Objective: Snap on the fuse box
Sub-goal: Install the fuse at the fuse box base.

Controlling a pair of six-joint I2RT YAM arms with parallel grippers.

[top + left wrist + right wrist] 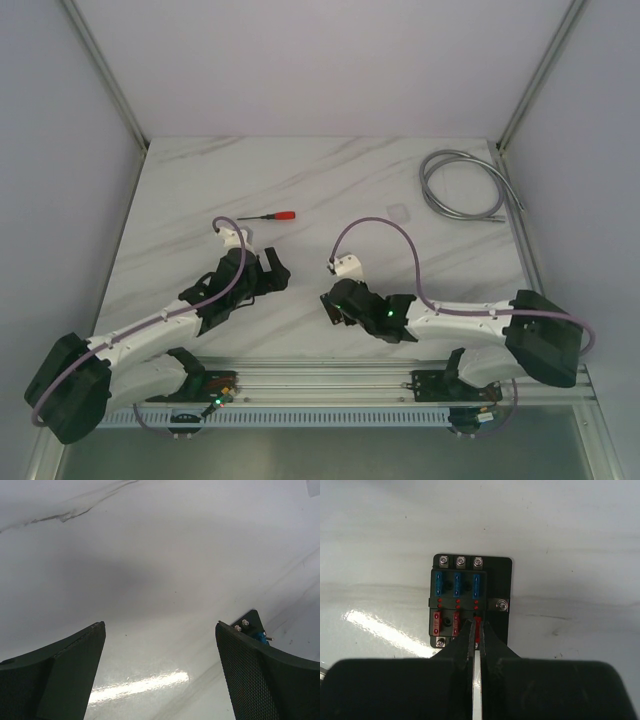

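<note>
Right gripper (pixel 476 624): we find its two black fingers pressed together, with only a thin slit between them, tapering to a narrow wedge. Directly beneath and just ahead of the tips lies the fuse box (pixel 468 601), a flat, black, roughly square plastic block lying flat on the table (pixel 570 540).

The half of its face farther from the hand holds three translucent blue fuses (pixel 457 581) side by side. The nearer half holds a row of red fuses (pixel 437 622). The closed tips cover the red fuse on the right, and we cannot tell whether they touch it. Bright round-headed screws (pixel 460 560) line the far edge, and another sits on a tab at the right side.

Left gripper (pixel 160 625): the fingers are spread wide with nothing between them. Their inner pads (pixel 250 680) are dark with a fine mesh texture. One corner of the fuse box shows just past its right fingertip.

The table is white, glossy and marble-patterned with faint grey veins, and it reflects the light. Beyond the left gripper lies a slim screwdriver (pixel 272 216) with a red handle and a dark shaft. Well beyond the right gripper, to its right, lies a loosely coiled, smooth grey hose (pixel 462 185).
</note>
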